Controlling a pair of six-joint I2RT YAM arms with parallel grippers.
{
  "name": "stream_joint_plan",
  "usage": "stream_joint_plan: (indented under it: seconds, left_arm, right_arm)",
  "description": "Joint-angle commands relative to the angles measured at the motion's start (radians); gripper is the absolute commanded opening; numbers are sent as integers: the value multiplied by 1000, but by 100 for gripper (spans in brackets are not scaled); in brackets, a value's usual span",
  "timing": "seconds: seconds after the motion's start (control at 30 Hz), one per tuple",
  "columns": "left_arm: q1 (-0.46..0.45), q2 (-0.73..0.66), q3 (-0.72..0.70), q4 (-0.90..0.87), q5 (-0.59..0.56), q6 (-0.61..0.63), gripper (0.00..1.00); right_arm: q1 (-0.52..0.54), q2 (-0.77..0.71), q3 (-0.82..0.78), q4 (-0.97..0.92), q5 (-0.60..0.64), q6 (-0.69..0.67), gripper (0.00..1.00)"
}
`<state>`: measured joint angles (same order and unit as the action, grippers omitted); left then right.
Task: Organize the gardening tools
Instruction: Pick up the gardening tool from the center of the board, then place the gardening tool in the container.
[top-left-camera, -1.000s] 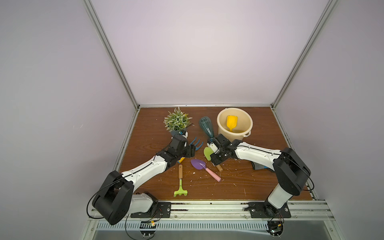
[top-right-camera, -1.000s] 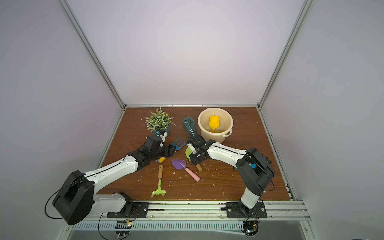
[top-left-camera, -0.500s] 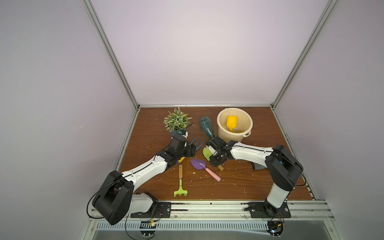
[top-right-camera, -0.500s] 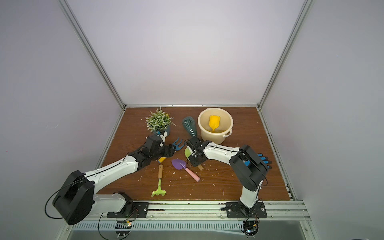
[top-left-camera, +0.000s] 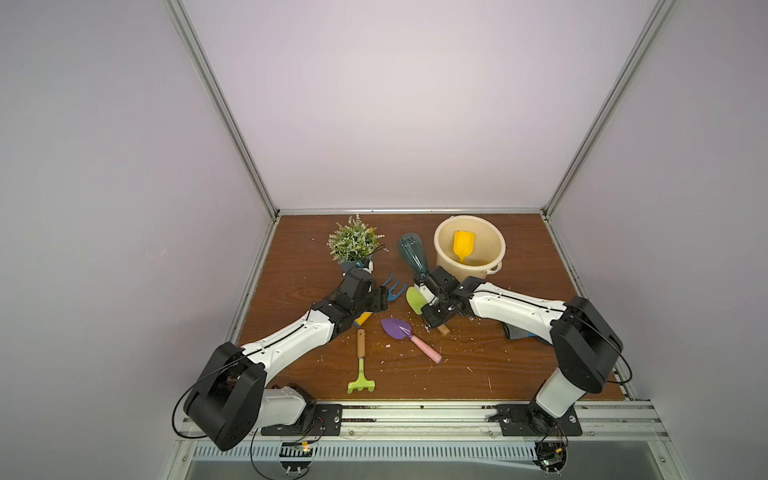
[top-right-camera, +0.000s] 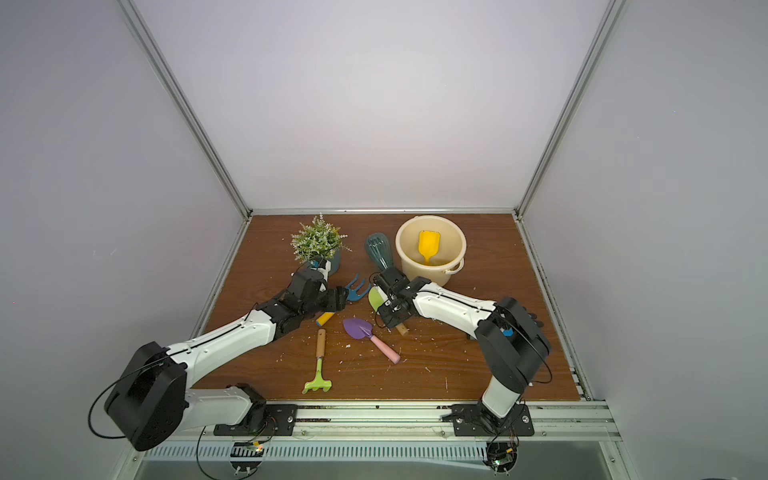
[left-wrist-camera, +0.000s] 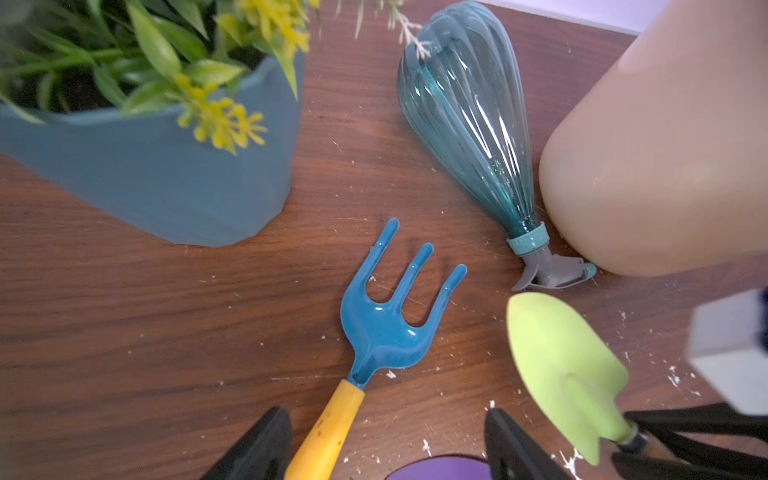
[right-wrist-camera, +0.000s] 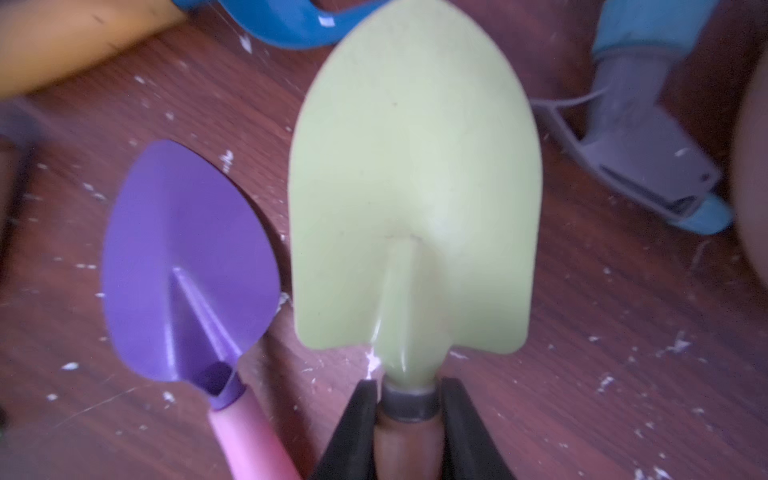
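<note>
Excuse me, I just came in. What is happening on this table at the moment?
Two robot arms are tidying garden tools. The right tool is shut on the green trowel at its handle. The left tool is open above the fork, not gripping. The yellow scoop is already in the bucket. The purple trowel, rake and spray bottle lie on the table, untouched.

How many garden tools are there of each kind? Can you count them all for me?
Trowels: 2 (lime-green trowel, purple trowel)
Forks: 1 (blue fork)
Rakes: 1 (lime-green rake)
Scoops: 1 (yellow scoop)
Spray bottles: 1 (teal spray bottle)
Total: 6
</note>
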<state>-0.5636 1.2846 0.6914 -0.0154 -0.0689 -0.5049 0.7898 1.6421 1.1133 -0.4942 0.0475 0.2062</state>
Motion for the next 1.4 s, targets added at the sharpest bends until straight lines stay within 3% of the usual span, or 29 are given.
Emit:
stream_joint_plan:
  seconds: [0.0, 0.3, 0.73, 1.03, 1.37]
  left_arm:
    - [2, -60, 30, -26, -52, 24, 78]
    - [-4, -17, 46, 51, 65, 10, 78]
    - [-18, -16, 47, 68, 78, 17, 78]
    - [-18, -9, 42, 76, 86, 14, 78]
    - [-18, 1, 39, 90, 90, 2, 78]
  right_arm:
    - [-32, -114, 68, 3, 3, -27, 12]
    - [-157, -197, 195, 133, -57, -42, 12]
    - [-319, -82, 378, 287, 49, -39, 13]
    - [-401, -29, 256, 477, 94, -24, 14]
    - [-426, 7, 127, 628, 56, -31, 16]
